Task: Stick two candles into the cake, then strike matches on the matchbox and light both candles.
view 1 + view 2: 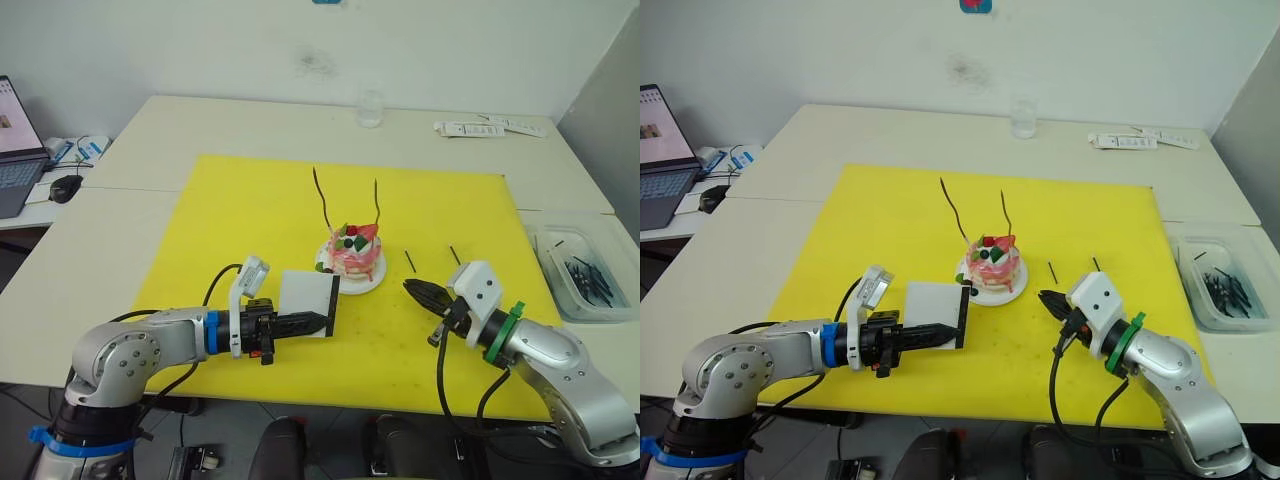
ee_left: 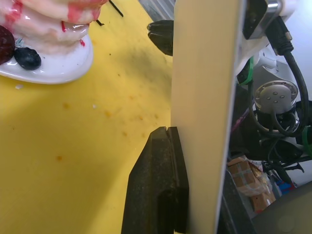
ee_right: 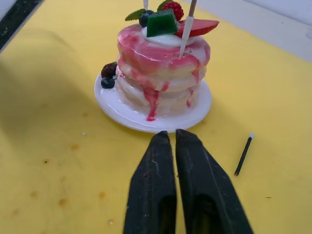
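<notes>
The left gripper (image 1: 318,322) holds the matchbox (image 1: 308,304) near the front of the yellow mat (image 1: 240,210). Its fingers are clamped on the box, which stands on edge with the black strip toward the cake (image 1: 354,252). The box is just beside the cake's white plate (image 1: 362,287), apart from it.

The right gripper (image 1: 417,291) hovers low over the mat on the other side of the plate, pointed at the cake. Its fingers are closed together, and nothing can be seen between them.

Two matches (image 1: 409,261) lie on the mat just past the right gripper, near the plate. More dark sticks lie in a clear tray (image 1: 557,290) off the mat's right edge.

Both candles (image 1: 322,203) stand upright in the top of the cake. That step appears done. No flame is visible on either candle, so picking up a match, striking it and lighting both are judged still to do.

Room to move: the gap between box, plate and right gripper is narrow. The tall, thin candles are easily knocked. The mat is open to the left and behind the cake. A glass (image 1: 370,109) stands well back on the table (image 1: 140,150), clear of the work.
</notes>
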{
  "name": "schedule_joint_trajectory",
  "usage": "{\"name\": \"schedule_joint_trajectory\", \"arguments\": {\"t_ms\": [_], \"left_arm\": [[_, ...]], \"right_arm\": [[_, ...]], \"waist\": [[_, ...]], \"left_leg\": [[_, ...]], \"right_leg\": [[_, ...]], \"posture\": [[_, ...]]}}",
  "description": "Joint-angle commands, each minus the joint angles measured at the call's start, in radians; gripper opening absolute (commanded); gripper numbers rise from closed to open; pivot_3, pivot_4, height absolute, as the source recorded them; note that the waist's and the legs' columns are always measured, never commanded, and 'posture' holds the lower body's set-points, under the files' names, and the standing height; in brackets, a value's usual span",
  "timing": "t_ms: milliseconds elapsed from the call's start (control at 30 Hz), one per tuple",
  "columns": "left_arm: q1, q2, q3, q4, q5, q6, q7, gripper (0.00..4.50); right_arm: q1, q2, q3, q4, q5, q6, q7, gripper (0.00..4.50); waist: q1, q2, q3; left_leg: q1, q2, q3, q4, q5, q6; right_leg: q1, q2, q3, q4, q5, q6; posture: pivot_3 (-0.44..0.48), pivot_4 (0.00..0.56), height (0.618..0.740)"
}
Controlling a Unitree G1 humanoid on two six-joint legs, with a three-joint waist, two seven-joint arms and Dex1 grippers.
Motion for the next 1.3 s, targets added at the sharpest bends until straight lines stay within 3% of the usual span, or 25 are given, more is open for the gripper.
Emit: {"name": "schedule_joint_trajectory", "arguments": {"t_ms": [33,233,700,1200,1300], "left_arm": [[0.011,0.008,0.000,-0.040,0.007,-0.034,-0.022,0.00],[0.015,0.013,-0.030,-0.035,0.050,-0.058,-0.037,0.00],[0.001,0.015,-0.064,-0.025,0.100,-0.082,-0.059,0.00],[0.012,0.008,-0.071,-0.035,0.109,-0.083,-0.057,0.00],[0.014,0.007,-0.070,-0.036,0.109,-0.082,-0.054,0.00]], "right_arm": [[-0.030,0.025,-0.002,0.003,-0.026,-0.023,-0.047,1.71],[-0.118,0.097,0.036,0.116,-0.142,-0.019,-0.170,3.88],[-0.203,0.246,0.024,0.299,-0.215,0.036,-0.320,3.88],[-0.229,0.293,0.007,0.378,-0.213,0.037,-0.370,3.88],[-0.240,0.307,0.004,0.394,-0.213,0.052,-0.384,3.03]], "waist": [[0.000,0.000,0.000],[0.000,0.000,0.000],[-0.001,0.000,0.000],[-0.002,0.000,-0.001],[-0.002,0.000,-0.001]], "left_leg": [[0.000,0.000,0.000,0.000,0.000,0.000],[0.001,0.000,0.001,0.001,0.000,0.000],[0.000,0.000,0.001,0.001,0.000,0.000],[0.001,0.000,0.001,0.001,0.000,0.000],[0.001,0.000,0.001,0.001,0.000,0.000]], "right_leg": [[0.000,0.000,0.000,0.000,0.000,0.000],[0.000,0.001,0.001,0.000,0.001,0.000],[0.000,0.001,0.001,0.001,0.001,0.000],[0.000,0.002,0.001,0.001,0.002,0.000],[0.001,0.002,0.001,0.001,0.002,0.000]], "posture": [[0.000,0.150,0.706],[0.000,0.150,0.706],[0.000,0.150,0.706],[0.000,0.150,0.706],[0.000,0.150,0.706]]}}
